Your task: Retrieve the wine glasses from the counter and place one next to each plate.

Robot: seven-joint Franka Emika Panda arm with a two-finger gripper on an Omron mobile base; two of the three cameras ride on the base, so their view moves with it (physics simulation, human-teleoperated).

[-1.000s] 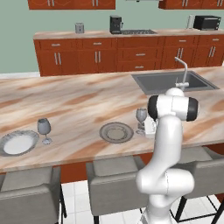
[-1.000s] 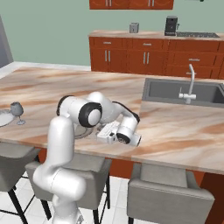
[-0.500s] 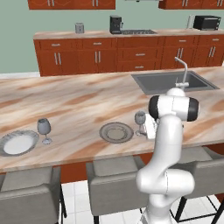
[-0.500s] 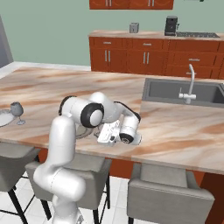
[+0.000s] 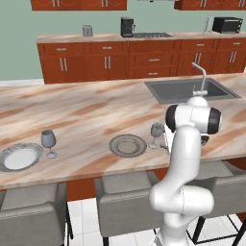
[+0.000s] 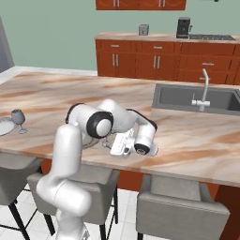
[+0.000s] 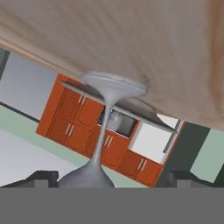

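Standing: two wine glasses (image 5: pixel 48 140) (image 5: pixel 156 131), two plates (image 5: pixel 20 156) (image 5: pixel 128 145)

The counter (image 5: pixel 86 115) is a long marbled tan stone top with brown streaks. Taking the sink (image 5: pixel 190 90) set into its far right part as the landmark: a greyish plate (image 5: pixel 128 145) lies left of and nearer than the sink, with a wine glass (image 5: pixel 156 133) standing upright just beside its sink-side edge. Far from the sink, at the opposite end, a white plate (image 5: pixel 19 157) lies with a second glass (image 5: pixel 48 142) upright just beside it.
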